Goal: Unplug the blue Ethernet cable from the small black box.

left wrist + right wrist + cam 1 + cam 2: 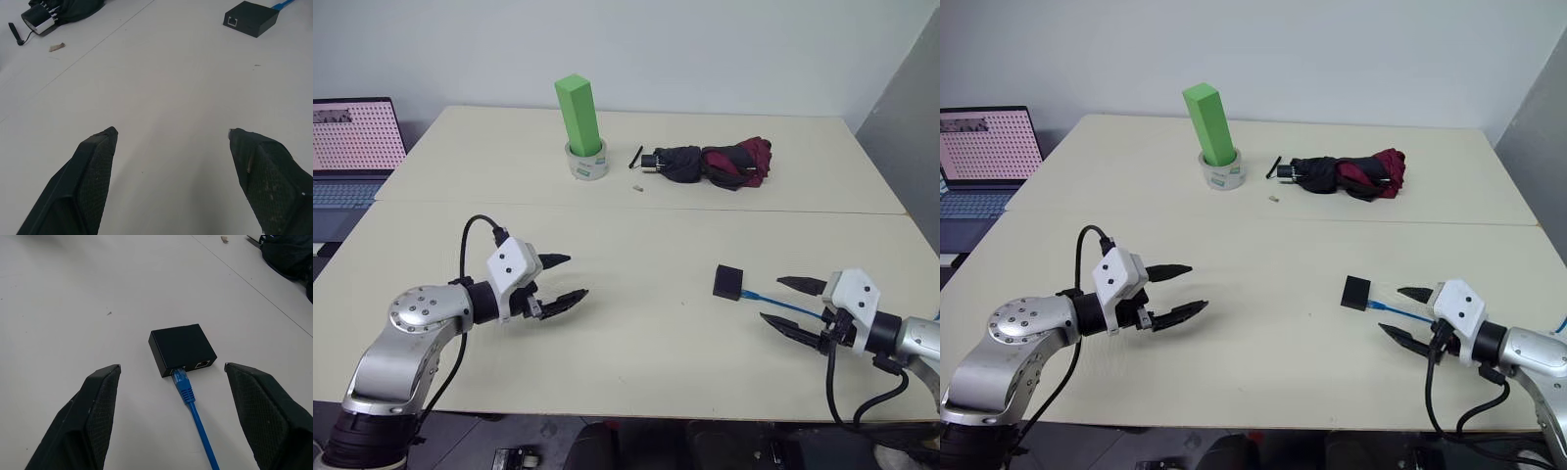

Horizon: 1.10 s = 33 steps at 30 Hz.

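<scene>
Cable (188, 394) plugged into box (182, 347)
Box lies just ahead of the right hand (793, 305), spread wide, empty; left hand (565, 279) wide, well apart.

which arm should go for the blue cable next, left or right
Right. The right gripper is open and sits just behind the box, with the blue cable running between its fingers. The left gripper is open too, but far across the table.
</scene>
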Available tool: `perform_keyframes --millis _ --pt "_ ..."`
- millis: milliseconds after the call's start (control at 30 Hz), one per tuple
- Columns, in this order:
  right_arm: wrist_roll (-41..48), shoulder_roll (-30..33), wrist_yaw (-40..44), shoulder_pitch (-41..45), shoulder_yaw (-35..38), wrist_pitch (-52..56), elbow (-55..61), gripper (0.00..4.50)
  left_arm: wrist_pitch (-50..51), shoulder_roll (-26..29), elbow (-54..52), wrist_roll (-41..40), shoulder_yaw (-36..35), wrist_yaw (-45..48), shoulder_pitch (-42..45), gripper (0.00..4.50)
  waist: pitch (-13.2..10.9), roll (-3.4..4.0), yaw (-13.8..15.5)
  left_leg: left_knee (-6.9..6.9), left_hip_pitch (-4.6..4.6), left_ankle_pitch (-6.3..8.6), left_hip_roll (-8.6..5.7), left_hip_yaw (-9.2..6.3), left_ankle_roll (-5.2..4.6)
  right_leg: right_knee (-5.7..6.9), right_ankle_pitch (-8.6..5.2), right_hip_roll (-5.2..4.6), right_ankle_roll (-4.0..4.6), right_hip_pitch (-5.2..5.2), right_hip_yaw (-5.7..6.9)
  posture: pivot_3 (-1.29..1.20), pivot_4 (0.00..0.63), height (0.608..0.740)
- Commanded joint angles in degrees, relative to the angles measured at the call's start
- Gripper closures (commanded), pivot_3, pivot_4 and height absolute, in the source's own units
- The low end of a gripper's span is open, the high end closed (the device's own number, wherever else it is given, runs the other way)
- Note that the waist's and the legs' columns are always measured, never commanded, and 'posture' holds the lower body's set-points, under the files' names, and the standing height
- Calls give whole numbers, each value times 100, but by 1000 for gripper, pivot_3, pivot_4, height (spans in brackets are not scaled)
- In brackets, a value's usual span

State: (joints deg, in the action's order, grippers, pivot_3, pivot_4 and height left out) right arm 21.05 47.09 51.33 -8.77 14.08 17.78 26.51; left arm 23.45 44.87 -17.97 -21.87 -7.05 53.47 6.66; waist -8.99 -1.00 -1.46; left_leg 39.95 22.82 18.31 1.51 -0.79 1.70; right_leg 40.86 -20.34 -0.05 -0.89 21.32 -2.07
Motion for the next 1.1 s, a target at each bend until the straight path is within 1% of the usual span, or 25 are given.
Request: perform_keyframes --millis 33,300,533,600,800,933,1100 --pt "-62 30 -15 -62 110 -136 112 891 -70 108 -276 -91 -33 148 -56 658 0 0 0 0 0 0 0 0 0 0 0 0 0 0 0 0 150 740" --pt "-112 28 -41 -110 81 -105 145 891 11 100 -344 -86 6 117 -58 658 0 0 1 0 0 0 0 0 0 0 0 0 0 0 -1 0 150 740" --pt "-430 53 -136 20 -231 -57 13 891 100 13 -442 -126 252 110 68 658 0 0 1 1 0 0 -1 1 0 0 0 0 0 0 -1 0 150 740" --pt "-570 100 -183 141 -375 73 -121 891 59 -101 -513 -303 323 215 99 658 0 0 -1 1 0 -1 -1 1 1 0 0 0 0 0 -3 0 150 740" --pt "-720 266 77 698 -726 80 -709 891 146 -94 -503 -389 608 451 279 658 0 0 -2 1 -1 -2 -1 2 3 0 0 0 0 0 -3 0 150 740" --pt "-775 257 327 1300 -1108 77 -1370 891 41 -44 -479 -290 889 713 358 658 -1 1 -6 2 -4 -2 -2 5 3 1 0 1 0 -1 -6 0 150 740" --pt "-1006 144 650 2044 -1623 -158 -2404 891 -51 -183 -450 -181 1141 713 451 658 -1 1 -2 3 -1 -5 -1 6 8 -1 0 2 0 1 -7 0 150 740"
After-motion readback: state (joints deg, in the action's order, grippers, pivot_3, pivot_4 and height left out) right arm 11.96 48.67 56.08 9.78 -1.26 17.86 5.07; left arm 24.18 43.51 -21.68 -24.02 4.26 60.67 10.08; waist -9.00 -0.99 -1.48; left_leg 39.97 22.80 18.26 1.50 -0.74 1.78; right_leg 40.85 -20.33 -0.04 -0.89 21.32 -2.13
